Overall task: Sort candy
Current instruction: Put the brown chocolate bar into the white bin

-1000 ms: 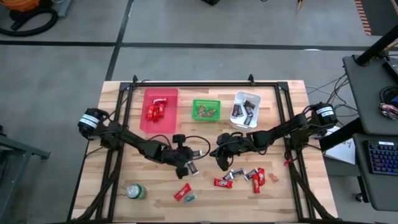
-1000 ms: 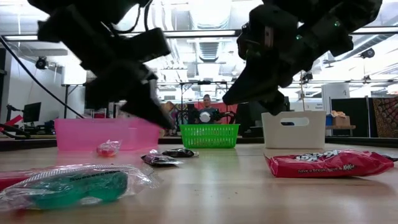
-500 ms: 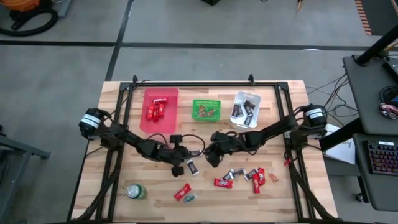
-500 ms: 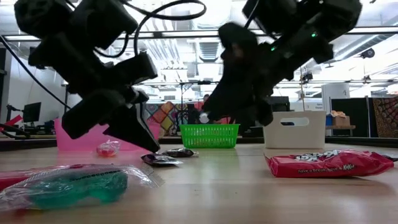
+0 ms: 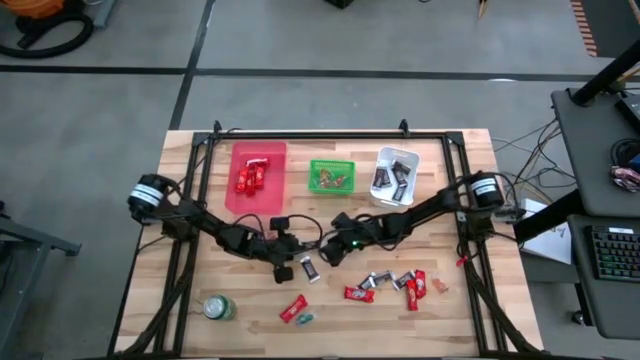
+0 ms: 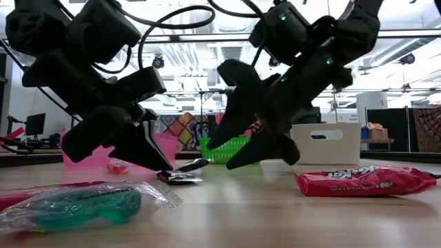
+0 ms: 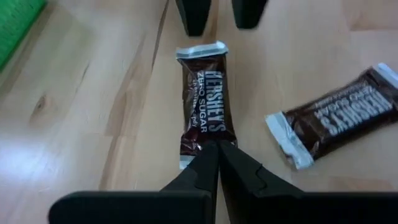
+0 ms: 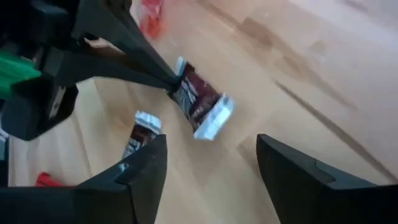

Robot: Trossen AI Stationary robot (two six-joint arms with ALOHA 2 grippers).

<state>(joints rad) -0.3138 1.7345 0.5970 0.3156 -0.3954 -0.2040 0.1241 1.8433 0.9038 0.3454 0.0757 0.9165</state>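
Dark brown foil with silver ends was what I had pinched: the left hand was clenched on one end of a finger-length brown-and-silver chocolate bar, holding it just off the pale wooden worktop, as the low view showed. The right hand faced it with its fingers spread wide, poised to take the bar's free end. For a clean handover, I judged the right hand should close squarely on the silver crimp before I loosened the left, or the bar could drop beside the second brown bar lying near it. Its likely home was the white plastic bin at the back, which already held dark wrappers; the pink tray held red ones and the green mesh basket small sweets. More loose candy lay in a scatter toward the front right, with a round green can at the front left, apart from the work.
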